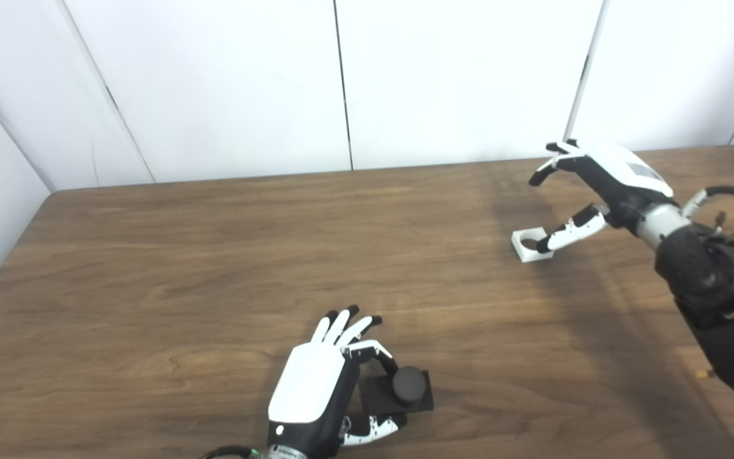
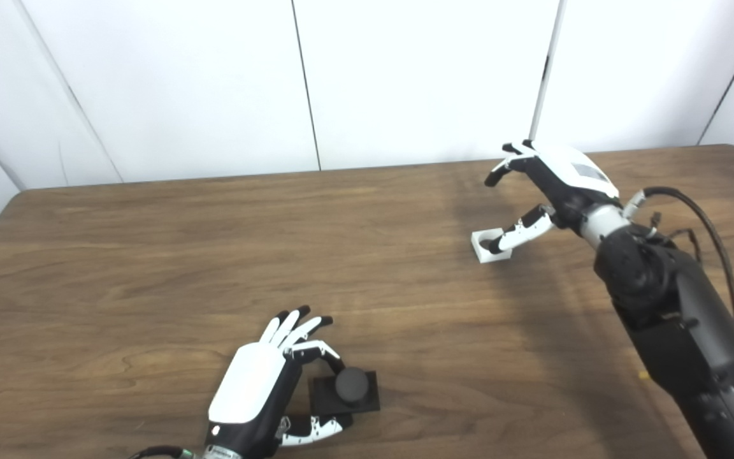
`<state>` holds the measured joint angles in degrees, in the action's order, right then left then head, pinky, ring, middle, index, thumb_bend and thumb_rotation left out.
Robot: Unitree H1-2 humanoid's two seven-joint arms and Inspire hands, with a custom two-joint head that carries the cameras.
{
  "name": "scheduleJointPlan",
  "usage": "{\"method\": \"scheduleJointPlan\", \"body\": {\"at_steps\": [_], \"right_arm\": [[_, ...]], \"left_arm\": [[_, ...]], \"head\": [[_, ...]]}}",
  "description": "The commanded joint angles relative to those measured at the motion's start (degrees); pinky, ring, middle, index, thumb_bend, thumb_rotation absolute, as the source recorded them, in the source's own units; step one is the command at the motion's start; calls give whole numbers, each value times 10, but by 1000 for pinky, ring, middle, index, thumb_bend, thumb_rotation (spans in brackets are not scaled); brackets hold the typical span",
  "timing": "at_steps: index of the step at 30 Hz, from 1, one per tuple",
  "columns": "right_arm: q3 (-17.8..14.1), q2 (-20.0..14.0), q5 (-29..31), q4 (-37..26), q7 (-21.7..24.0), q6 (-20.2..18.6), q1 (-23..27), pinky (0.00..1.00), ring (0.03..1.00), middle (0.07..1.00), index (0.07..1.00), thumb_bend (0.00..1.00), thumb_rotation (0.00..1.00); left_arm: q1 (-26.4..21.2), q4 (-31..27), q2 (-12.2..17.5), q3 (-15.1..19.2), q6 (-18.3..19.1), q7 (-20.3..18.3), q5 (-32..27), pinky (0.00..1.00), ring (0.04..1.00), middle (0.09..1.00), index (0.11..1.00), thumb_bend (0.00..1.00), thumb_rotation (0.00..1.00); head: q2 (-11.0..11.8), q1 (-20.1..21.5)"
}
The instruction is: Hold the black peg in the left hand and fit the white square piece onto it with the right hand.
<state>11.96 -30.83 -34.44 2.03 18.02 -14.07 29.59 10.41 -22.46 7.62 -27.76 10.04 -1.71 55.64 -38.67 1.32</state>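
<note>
We are cupping left hand (image 1: 316, 389) spread around black peg (image 1: 407, 385) near edge of counter (image 1: 214, 268); right hand (image 1: 587, 191) hovering spread, thumb over white square piece (image 1: 527, 245) far right.

Wooden table (image 1: 214, 268) carries black peg (image 1: 405, 387) and white square piece (image 1: 528, 245).

From where I'm standing, the left white-and-black robot hand (image 1: 316, 389) blocks the near-left edge of the flat black square base under the round black peg (image 1: 409, 385), so can't tell if its fingers (image 1: 373, 428) actually touch it. Its wrist gets chopped by the bottom edge. The right robot hand's (image 2: 548, 188) thumb covers part of the small white square piece with a round hole (image 2: 489, 247); contact's unclear. The brown wooden tabletop (image 1: 214, 255) runs off-frame.
</note>
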Motion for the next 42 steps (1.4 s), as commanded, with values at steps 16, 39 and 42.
{"method": "scheduleJointPlan", "body": {"at_steps": [16,39,42], "right_arm": [[39,-20,-24,79,39,22,83,1000,1000,957,707,988,210],[71,3,-38,138,54,15,85,1000,1000,946,666,938,189],[72,3,-40,140,53,17,84,1000,1000,944,651,930,179]], "left_arm": [[11,27,-8,-7,2,-14,2,1000,987,897,487,508,64],[8,26,-9,-6,-1,-6,5,1000,983,894,485,509,63],[11,24,-9,-7,0,-7,8,1000,982,892,485,509,65]], "head": [[1,-1],[-7,-4],[-9,-5]]}}
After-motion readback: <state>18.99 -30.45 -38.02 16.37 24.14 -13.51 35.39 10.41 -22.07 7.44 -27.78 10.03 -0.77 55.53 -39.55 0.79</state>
